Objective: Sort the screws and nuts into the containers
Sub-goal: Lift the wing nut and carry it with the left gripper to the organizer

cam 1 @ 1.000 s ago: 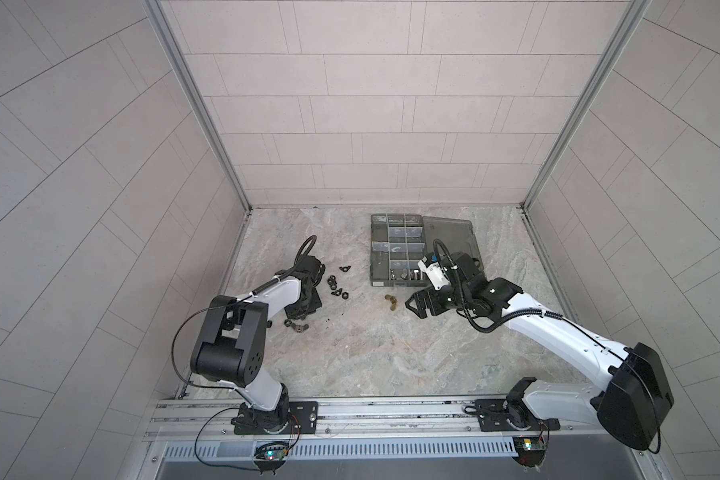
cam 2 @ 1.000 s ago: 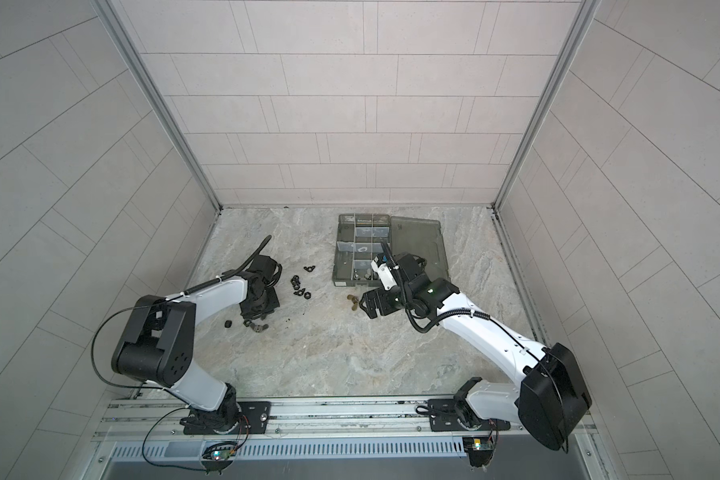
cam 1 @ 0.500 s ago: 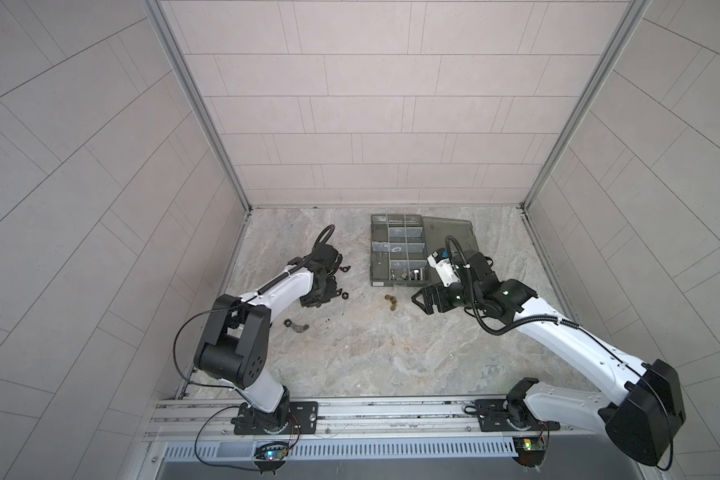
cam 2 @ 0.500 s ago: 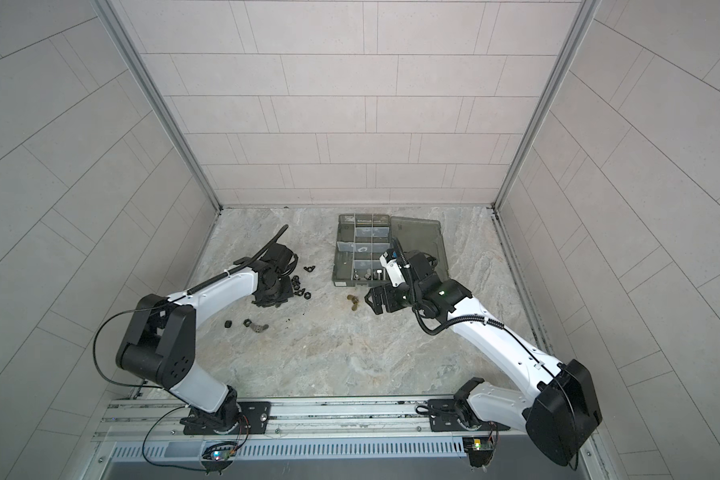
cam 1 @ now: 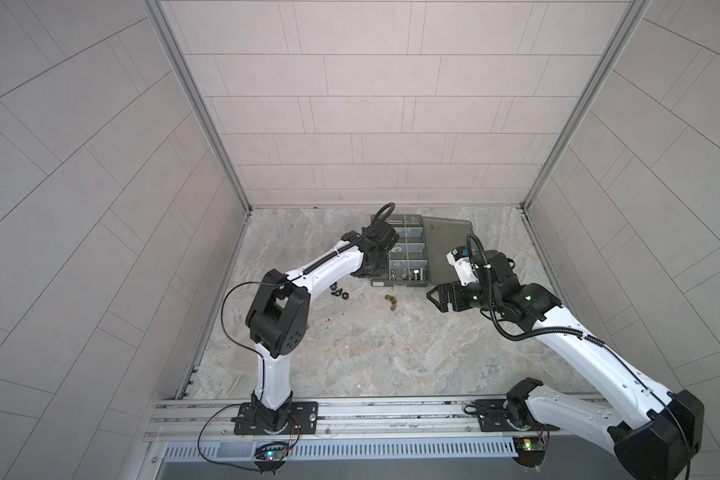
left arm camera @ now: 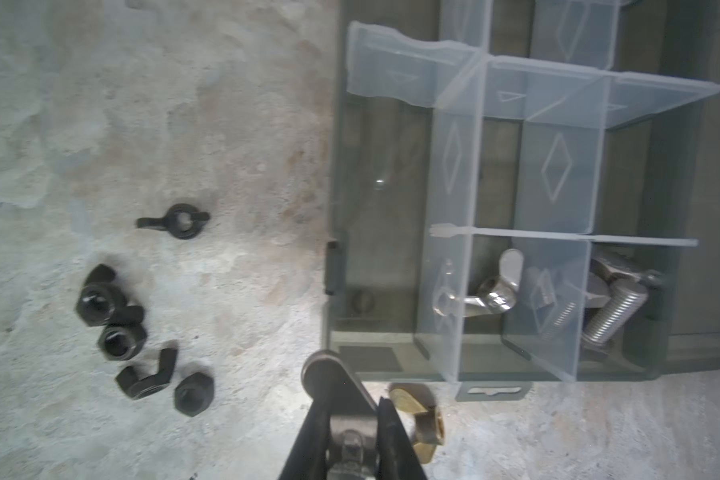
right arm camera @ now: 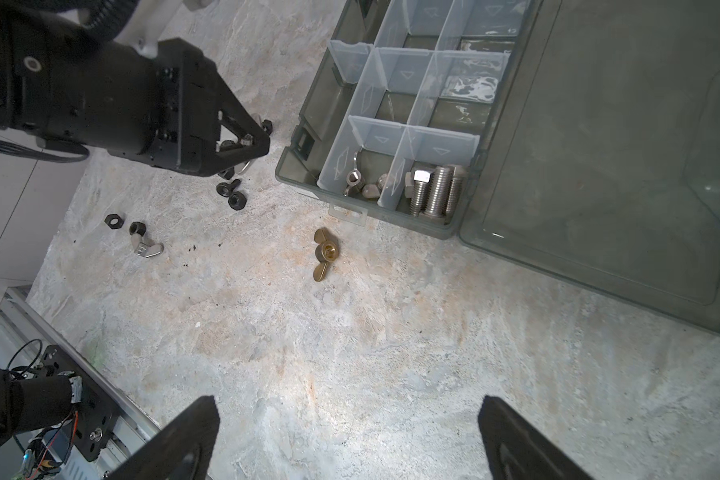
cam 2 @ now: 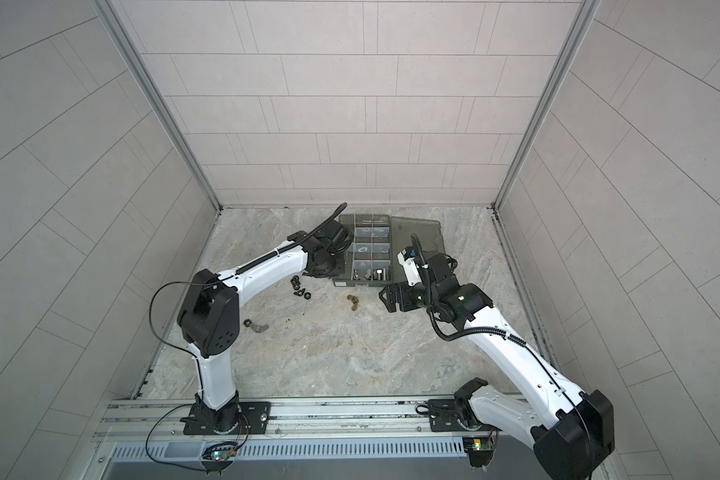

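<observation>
Left gripper (right arm camera: pixel 255 144) just beside box (right arm camera: pixel 292 166), jaws narrow, pinching small silver nut (right arm camera: pixel 245 140). Right gripper (right arm camera: pixel 346 436) jaws wide, empty, above floor (right arm camera: pixel 350 353). Screws (right arm camera: pixel 433 191) in corner compartment (right arm camera: pixel 454 139); brass nut (right arm camera: pixel 324 253), black nuts (left arm camera: pixel 113 324) loose on floor.

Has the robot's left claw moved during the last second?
Yes. The left gripper has swung away from the front rail, rightward, to the left edge of the organizer box, shut on a silver wing nut.
</observation>
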### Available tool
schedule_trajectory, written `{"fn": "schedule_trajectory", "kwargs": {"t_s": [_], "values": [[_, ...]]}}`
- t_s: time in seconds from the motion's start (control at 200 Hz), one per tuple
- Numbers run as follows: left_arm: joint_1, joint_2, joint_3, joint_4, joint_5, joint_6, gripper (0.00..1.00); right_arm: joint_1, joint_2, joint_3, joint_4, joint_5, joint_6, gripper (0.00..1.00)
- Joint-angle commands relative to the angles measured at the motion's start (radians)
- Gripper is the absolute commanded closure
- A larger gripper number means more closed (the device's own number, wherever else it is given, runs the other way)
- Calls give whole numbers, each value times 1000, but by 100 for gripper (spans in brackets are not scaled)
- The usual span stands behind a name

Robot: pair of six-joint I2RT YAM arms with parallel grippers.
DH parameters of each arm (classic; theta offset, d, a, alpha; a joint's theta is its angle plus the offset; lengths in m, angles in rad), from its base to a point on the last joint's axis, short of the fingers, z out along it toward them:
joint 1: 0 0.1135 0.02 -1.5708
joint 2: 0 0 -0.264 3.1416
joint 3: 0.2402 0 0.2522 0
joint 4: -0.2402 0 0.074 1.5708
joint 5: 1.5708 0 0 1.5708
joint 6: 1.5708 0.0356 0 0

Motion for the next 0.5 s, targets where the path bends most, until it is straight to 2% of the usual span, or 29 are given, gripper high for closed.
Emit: {"fn": "schedule_trajectory", "kwargs": {"t_s": [0.0,0.205,0.495], "values": [[-27,53,93,-49,12,-6,84,-14,-23,12,-51,21,-12,1],[-57,153,212,-58,29,-6,83,-36,-41,2,-68,22,-21,1],[-76,243,287,-42,67,-17,83,-64,-60,-11,-76,12,-22,1]]}}
